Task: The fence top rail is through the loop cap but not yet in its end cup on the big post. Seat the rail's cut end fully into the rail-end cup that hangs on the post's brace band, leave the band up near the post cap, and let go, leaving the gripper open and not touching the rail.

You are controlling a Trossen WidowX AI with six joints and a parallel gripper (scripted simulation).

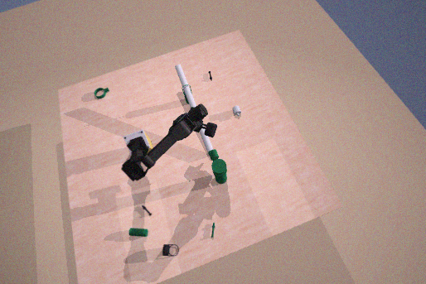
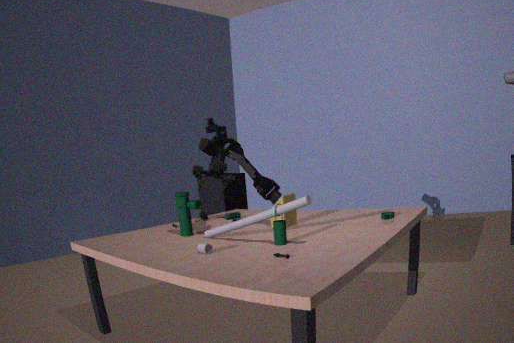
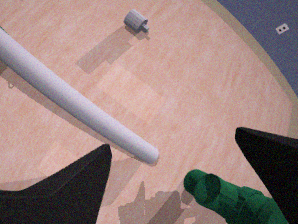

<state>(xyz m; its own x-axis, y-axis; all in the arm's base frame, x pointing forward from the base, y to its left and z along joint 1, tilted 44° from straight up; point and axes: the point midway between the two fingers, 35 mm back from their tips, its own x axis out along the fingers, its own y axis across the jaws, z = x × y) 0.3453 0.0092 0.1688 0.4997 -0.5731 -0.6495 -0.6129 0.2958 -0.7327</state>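
Observation:
The white rail (image 1: 178,72) (image 2: 240,222) (image 3: 75,104) runs through the loop cap on the short green post (image 2: 280,233). It slopes: its far end is high, its other end low near the table. That low end is outside the green end cup (image 1: 213,155) (image 2: 193,204) (image 3: 195,181), below it in the exterior view. The cup sticks out from the big green post (image 1: 221,179) (image 2: 185,223) just below the cap. My gripper (image 3: 174,143) is wide open and empty, above the rail end and cup. Its fingertips are unclear in the top and exterior views.
A grey cap (image 1: 236,111) (image 2: 205,248) (image 3: 135,20) and a black bolt (image 1: 210,75) (image 2: 281,256) lie beyond the rail. A yellow block (image 2: 290,214) stands near the arm's base. A green ring (image 1: 100,93), green cylinder (image 1: 138,232) and black clamp (image 1: 167,250) lie farther off.

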